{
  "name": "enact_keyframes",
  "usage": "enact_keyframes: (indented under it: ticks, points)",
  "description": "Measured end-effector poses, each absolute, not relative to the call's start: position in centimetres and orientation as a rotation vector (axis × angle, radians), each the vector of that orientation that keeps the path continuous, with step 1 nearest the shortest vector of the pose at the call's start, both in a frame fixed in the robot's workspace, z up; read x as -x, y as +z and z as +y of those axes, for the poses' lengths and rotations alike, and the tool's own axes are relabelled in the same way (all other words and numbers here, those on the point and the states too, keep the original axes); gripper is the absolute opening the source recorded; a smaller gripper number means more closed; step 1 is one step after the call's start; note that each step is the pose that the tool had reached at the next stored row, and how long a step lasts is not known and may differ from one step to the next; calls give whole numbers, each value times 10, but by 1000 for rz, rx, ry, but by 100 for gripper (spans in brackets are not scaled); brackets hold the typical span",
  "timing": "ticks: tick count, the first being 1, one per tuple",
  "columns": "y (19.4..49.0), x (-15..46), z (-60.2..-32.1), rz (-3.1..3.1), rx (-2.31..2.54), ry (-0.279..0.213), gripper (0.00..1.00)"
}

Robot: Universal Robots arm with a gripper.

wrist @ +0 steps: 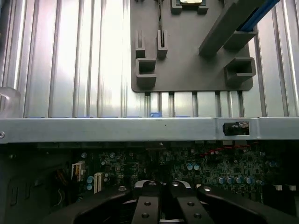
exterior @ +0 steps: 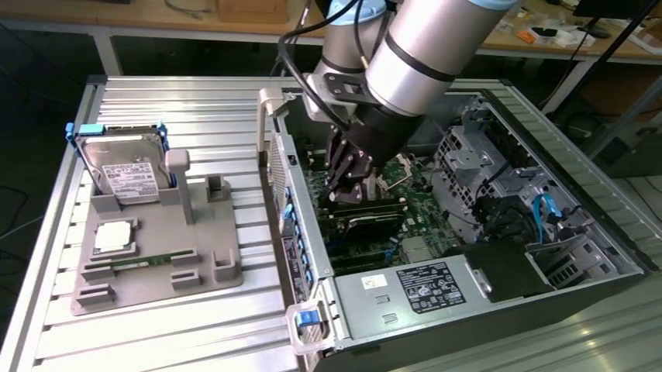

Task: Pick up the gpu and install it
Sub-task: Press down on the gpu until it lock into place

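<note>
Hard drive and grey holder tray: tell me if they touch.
Touching. The exterior view shows the hard drive standing upright in a slot of the grey holder tray, its lower edge seated in it.

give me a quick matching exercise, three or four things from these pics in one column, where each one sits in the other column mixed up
Things:
1. hard drive
2. gripper
3. power supply
4. grey holder tray

Places:
A. down inside the open computer case, over the motherboard
B. standing upright in the holder
C. on the ribbed metal table beside the case
D. at the case's near end, labelled face up

Pairs: 1-B, 2-A, 3-D, 4-C
</note>
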State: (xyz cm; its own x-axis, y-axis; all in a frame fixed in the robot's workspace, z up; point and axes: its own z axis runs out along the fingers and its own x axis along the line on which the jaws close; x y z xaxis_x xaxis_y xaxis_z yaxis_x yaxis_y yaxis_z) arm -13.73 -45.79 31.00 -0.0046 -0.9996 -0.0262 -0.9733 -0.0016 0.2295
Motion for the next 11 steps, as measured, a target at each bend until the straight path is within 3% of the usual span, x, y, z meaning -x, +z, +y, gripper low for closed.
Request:
enact_keyframes:
  ticks: [11]
  points:
    - [309,146,-458,-2105,-2103,-304,11]
